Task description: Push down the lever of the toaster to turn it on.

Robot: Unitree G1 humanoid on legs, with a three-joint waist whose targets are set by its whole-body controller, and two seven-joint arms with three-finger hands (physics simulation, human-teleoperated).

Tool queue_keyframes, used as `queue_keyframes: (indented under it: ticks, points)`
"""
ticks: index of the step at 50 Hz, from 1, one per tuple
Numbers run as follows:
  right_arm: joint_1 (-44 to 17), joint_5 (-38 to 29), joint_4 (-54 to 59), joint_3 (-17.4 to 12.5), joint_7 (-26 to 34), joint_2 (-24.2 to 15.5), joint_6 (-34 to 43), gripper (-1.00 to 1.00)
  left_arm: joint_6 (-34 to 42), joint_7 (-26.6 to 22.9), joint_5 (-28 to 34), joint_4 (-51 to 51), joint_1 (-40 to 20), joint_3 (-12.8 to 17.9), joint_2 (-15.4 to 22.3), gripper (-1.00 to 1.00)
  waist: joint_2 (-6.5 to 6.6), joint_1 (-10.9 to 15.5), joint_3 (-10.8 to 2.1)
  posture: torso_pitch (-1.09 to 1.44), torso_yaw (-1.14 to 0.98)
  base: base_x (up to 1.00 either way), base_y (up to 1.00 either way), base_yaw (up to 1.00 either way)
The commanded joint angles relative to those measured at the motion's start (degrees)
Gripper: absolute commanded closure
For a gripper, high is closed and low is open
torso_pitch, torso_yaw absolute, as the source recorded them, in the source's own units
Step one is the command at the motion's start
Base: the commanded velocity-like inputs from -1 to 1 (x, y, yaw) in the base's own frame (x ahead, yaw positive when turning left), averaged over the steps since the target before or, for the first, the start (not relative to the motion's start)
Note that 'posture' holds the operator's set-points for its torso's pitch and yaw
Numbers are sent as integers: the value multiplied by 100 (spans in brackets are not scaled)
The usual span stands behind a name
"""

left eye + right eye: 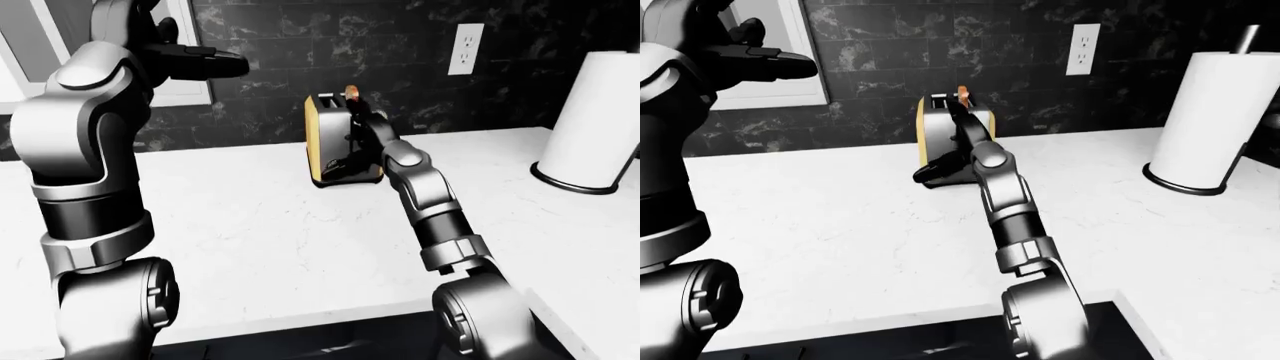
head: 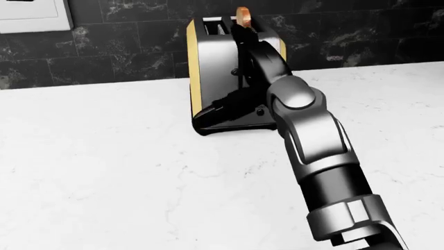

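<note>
Counter (image 2: 104,172) left of toaster (image 2: 208,62) bare — paper-towel roll (image 1: 590,120) well right.

Toaster (image 2: 218,67) standing on the counter (image 2: 104,172), against the tiled wall (image 1: 300,45). Right hand (image 2: 229,109) low across the toaster's near face. Paper towel roll (image 1: 1215,112) well right of the toaster; wall outlet (image 1: 1082,49) above-right of it; left hand (image 1: 195,61) raised up-left.

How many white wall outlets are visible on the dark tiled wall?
1. The white wall outlet sits on the dark tiled wall, to the upper right of the silver toaster with yellow sides in the left-eye view. The robot's arms may hide others.
</note>
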Motion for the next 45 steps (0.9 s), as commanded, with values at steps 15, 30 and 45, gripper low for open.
queue_keyframes:
  ticks: [15, 30, 45]
  points:
    - [133, 120, 1117, 28, -62, 143, -651, -100, -40, 15, 3, -203, -285, 38, 78, -100, 38, -7, 11, -41, 0, 0, 0, 0]
    - [439, 234, 2033, -13, -140, 276, -1517, -100, -15, 26, -52, -219, -280, 90, 173, -100, 38, -7, -10, -41, 0, 0, 0, 0]
    - [459, 82, 2104, 67, -105, 271, -965, -100, -32, 44, -53, -264, -211, 71, 130, -100, 24, -16, -41, -41, 0, 0, 0, 0]
